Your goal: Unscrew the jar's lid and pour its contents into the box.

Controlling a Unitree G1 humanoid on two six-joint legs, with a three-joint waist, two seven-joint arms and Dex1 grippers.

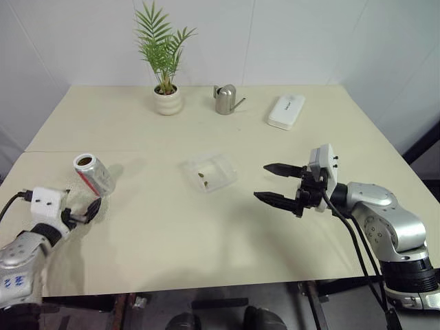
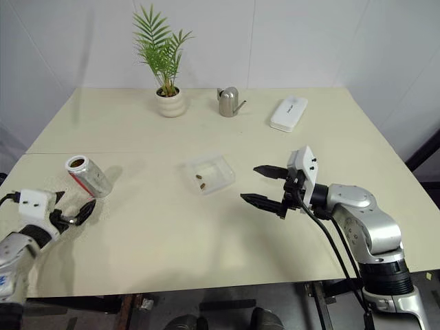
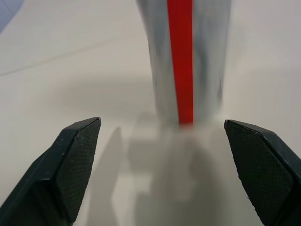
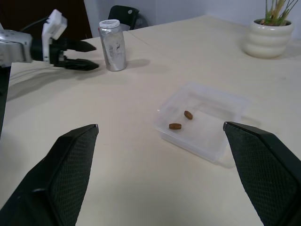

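The jar [image 1: 94,174], silvery with a red stripe [image 3: 180,56], stands upright on the table's left side with its top uncovered. My left gripper [image 1: 93,208] is open just on the near side of it, with its fingers apart and not touching the jar. The clear box [image 1: 220,165] lies mid-table with two brown bits of the contents [image 4: 188,114] inside. To the right of the box my right gripper [image 1: 260,181] hovers open and empty, pointing toward the box. The lid is out of view.
At the back of the table stand a potted plant [image 1: 165,89], a metal watering can [image 1: 225,100] and a white oblong case [image 1: 286,111]. The table's front edge runs close under both arms.
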